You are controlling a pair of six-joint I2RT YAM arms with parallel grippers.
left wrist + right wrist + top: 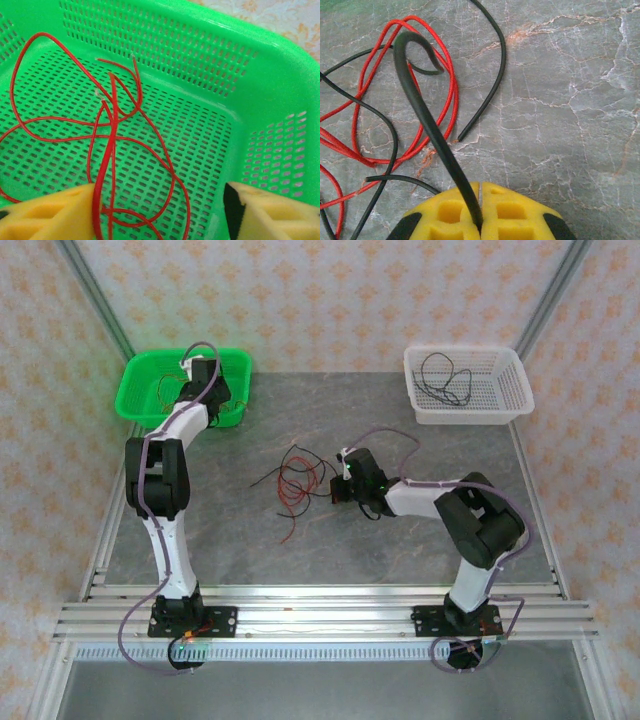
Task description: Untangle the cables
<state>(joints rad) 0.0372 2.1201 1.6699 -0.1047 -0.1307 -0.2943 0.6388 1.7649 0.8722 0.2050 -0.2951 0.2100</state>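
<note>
The cables are thin red and black wires. A tangle of them [295, 480] lies at mid-table. My right gripper [338, 485] sits at its right edge, shut on a black cable [427, 125] that rises from between the yellow fingers [481, 192] and curls over looped red cables [451, 95]. A second black cable [495, 75] lies loose beside them. My left gripper [195, 375] hangs over the green basket [140, 370]. Its jaws [159, 200] stand wide apart above several red cables [112, 115] lying on the basket floor; one strand runs along the left finger's inner edge.
A white basket [510, 405] at the back right holds black wires [445, 380]. The green basket's perforated wall [200, 55] rises just ahead of the left gripper. Patterned walls close in the grey marble table [570, 125] on three sides.
</note>
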